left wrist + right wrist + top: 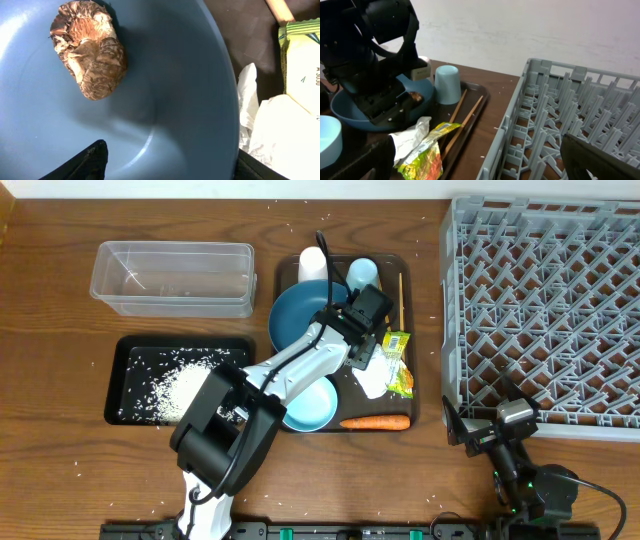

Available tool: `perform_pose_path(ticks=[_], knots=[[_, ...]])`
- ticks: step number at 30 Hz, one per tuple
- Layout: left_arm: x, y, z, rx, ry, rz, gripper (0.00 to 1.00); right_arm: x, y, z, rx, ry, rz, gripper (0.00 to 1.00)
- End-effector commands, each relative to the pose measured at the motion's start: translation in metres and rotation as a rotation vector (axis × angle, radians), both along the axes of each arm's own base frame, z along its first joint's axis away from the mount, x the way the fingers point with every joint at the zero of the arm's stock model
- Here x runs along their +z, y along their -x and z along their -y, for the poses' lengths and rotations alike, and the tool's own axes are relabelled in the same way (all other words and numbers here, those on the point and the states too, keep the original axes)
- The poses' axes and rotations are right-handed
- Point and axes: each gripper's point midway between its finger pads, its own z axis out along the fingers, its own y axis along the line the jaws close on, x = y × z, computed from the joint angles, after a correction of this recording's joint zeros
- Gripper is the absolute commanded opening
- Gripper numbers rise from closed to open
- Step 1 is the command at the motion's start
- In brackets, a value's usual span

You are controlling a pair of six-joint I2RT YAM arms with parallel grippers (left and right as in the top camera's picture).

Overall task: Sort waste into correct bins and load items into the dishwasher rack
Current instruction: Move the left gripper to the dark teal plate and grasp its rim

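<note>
Left end effector (pixel 171 159) is held open over dark blue plate (pixel 190 90) and brown lump (pixel 90 50); right end effector (pixel 480 155) is spread wide.

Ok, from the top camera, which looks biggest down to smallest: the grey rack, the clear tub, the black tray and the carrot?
1. grey rack, by far the biggest.
2. clear tub and black tray: too alike to rank.
3. carrot, the smallest.
</note>
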Motion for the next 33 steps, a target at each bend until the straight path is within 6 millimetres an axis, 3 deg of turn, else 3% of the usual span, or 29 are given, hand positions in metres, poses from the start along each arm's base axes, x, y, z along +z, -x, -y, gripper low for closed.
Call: perform_pose_path(ticks=[1,5,11,23,29,33], knots=[[0.002,-0.003,-0.003,0.010,-0.011,0.015,0.63,-0.001,-0.001,0.006,-0.026,0.012,-0.001,0.99],[0.000,-0.001,-0.003,0.026,0.003,0.000,0.57,-0.001,-0.001,0.006,-0.026,0.012,-0.001,0.99],[-0.002,0.005,0.003,0.011,0.035,-0.031,0.57,-0.001,-0.001,0.006,-0.026,0.012,-0.001,0.99],[-0.020,0.020,-0.007,0.010,0.008,-0.077,0.57,-0.001,-0.001,0.006,-0.026,0.012,-0.001,0.99],[-0.019,0.018,-0.006,0.011,0.013,-0.069,0.50,-0.001,-0.001,0.006,-0.026,0.012,-0.001,0.99],[-0.019,0.018,-0.006,0.010,0.013,-0.070,0.33,-0.001,-0.001,0.006,-0.026,0.012,-0.001,0.99]])
